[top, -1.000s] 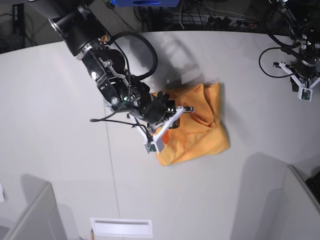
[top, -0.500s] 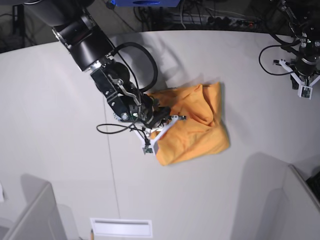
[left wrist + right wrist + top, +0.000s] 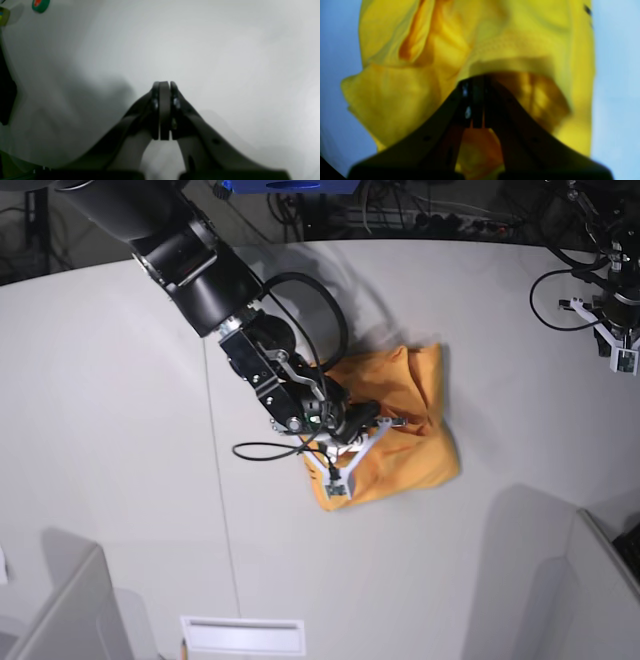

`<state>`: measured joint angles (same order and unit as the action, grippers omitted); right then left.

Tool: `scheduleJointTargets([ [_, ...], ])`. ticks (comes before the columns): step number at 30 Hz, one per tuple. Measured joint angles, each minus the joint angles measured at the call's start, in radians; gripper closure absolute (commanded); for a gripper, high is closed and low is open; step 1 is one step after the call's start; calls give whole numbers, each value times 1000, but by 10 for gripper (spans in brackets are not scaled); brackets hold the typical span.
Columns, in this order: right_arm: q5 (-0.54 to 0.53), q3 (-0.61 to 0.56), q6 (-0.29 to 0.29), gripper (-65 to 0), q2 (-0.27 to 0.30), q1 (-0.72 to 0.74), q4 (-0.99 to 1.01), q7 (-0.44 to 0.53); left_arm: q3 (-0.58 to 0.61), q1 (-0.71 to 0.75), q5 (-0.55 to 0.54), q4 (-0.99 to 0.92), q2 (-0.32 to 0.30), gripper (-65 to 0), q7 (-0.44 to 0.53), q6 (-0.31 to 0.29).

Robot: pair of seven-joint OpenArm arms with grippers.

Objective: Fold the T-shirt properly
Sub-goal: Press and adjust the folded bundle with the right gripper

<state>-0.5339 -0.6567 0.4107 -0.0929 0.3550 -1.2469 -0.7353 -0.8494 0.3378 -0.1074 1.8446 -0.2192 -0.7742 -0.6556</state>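
The light-orange T-shirt [image 3: 415, 435] lies crumpled in a rough square near the middle of the table [image 3: 120, 430]. In the right wrist view the T-shirt [image 3: 402, 95] fills the frame with folds and a hem. My right gripper [image 3: 388, 423] reaches over its left part. Seen close, the right gripper [image 3: 476, 81] is shut, tips at a raised fold; no cloth shows between the pads. My left gripper [image 3: 165, 83] is shut with nothing in it, above bare table. The left arm [image 3: 618, 300] hangs at the far right edge, well away from the shirt.
Cables and a power strip [image 3: 450, 222] run along the back edge. A black cable loop [image 3: 550, 295] lies by the left arm. Grey partitions stand at the front left [image 3: 65, 615] and front right [image 3: 590, 590]. A white slotted plate [image 3: 242, 635] sits at the front.
The right arm has swung rightward and toward the front, further over the shirt's left side, its gripper staying shut. The left arm has shifted slightly right.
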Motion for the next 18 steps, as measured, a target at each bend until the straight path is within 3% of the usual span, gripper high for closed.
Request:
scheduleJointTargets([
  [6, -15, -71, -6, 0, -40, 47, 45, 43, 0, 1, 0, 2, -1, 0, 0, 0],
  [11, -119, -82, -12, 0, -40, 96, 98, 150, 3, 1, 0, 2, 0, 0, 0, 0],
  [16, -309, -114, -169, 0, -42, 121, 206, 384, 3, -2, 0, 2, 0, 0, 0, 0],
  [18, -356, -114, -209, 0, -39, 124, 216, 415, 2, -4, 0, 2, 0, 0, 0, 0],
])
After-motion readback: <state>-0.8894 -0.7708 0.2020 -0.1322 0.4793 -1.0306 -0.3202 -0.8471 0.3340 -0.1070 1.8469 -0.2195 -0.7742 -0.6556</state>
